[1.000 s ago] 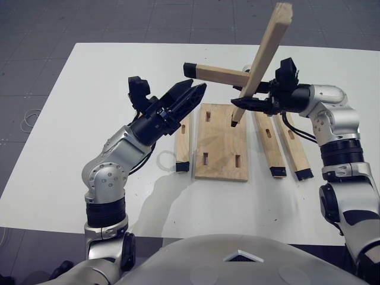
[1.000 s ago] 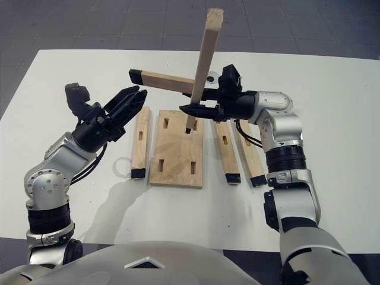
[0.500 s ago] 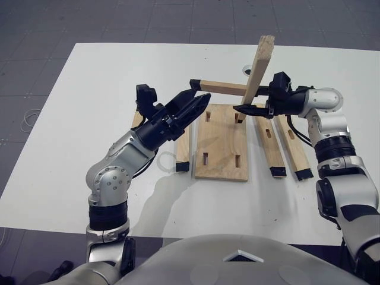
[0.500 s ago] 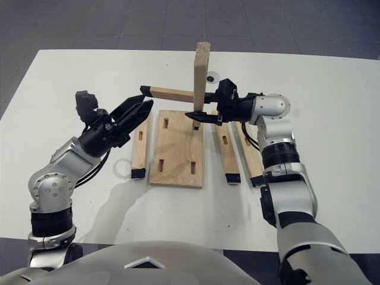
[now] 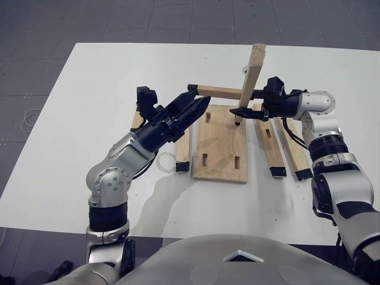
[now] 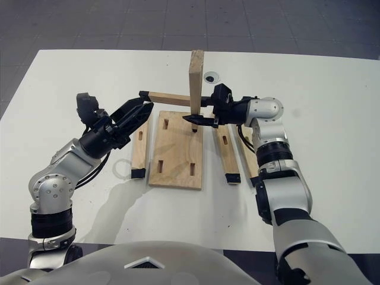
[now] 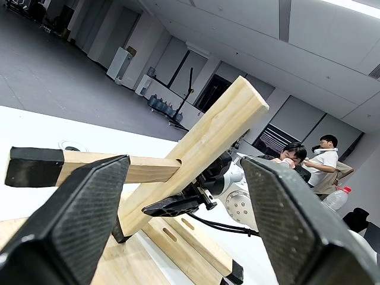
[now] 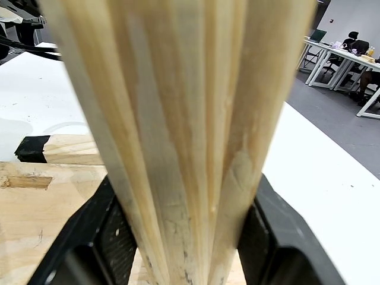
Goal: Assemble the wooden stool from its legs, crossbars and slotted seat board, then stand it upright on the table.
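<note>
A white bench (image 5: 77, 89) on a grey tiled floor carries a flat pale wooden seat board with slots (image 5: 221, 148). One slotted, black-capped wooden leg (image 5: 183, 145) lies just beside its left edge and two more (image 5: 269, 145) lie beside its right edge. The right tool (image 5: 244, 109) is clamped on a pale wooden bar standing nearly upright (image 5: 252, 74), one black finger (image 8: 98, 237) pressed to each side of the wood. The bar's lower end is at the board's far right slot, though I cannot tell whether it is seated. A second, black-capped wooden bar (image 5: 217, 91) is joined to the upright one. Its long axis runs roughly level toward the robot's left, above the board's far edge. The left tool (image 5: 199, 102) is spread wide with nothing in it, its padded fingers (image 7: 77, 225) pointing at that capped end from just beside it. Being the free one, the left arm looks best placed to steady that bar.
</note>
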Tool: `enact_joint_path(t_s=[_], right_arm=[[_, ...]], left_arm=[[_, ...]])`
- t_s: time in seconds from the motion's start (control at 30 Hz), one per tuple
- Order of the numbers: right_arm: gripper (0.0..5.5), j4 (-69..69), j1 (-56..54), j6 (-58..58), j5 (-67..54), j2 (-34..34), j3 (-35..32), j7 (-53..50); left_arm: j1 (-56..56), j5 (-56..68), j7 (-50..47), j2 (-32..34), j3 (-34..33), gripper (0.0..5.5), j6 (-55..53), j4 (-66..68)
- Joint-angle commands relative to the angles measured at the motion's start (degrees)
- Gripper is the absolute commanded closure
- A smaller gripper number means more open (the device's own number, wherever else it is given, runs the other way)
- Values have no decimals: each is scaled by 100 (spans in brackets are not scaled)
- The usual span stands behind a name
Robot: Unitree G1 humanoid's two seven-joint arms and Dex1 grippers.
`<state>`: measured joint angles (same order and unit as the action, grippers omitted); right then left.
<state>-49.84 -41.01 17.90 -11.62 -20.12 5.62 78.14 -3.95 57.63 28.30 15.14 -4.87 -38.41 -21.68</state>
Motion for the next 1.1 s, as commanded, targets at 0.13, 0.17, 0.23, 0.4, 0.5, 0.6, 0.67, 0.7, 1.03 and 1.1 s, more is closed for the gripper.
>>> enact_joint_path(t_s=[0.13, 0.17, 0.23, 0.4, 0.5, 0.6, 0.67, 0.7, 1.03, 1.1], right_arm=[[347, -479, 428, 210, 319, -203, 98, 61], [347, -635, 538, 281, 392, -260, 128, 28], [347, -902, 719, 438, 512, -334, 172, -94], [347, -1051, 729, 517, 509, -240, 255, -179], [347, -998, 590, 450, 492, -253, 304, -33], [347, -961, 289, 157, 535, -383, 438, 351], [347, -1019, 35, -9, 605, -445, 548, 529], [347, -1076, -93, -57, 647, -473, 599, 585], [347, -1832, -78, -224, 1057, -519, 913, 516], [347, -1955, -82, -498, 971, -473, 878, 595]], left_arm=[[14, -33, -8, 92, -21, 200, -89, -15], [17, -34, -13, 94, -24, 200, -90, -20], [15, -26, -24, 102, -35, 200, -101, -22], [9, -33, -11, 133, -46, 200, -120, -3], [-18, -40, -10, 134, -23, 200, -121, 19], [-1, -60, -34, 104, -16, 200, -92, 20], [-5, -83, -54, 64, 9, 200, -67, 25], [-8, -94, -63, 45, 25, 200, -57, 26], [110, -122, -115, -19, 1, 200, -17, -61], [118, -114, -129, -20, 5, 200, -22, -69]])
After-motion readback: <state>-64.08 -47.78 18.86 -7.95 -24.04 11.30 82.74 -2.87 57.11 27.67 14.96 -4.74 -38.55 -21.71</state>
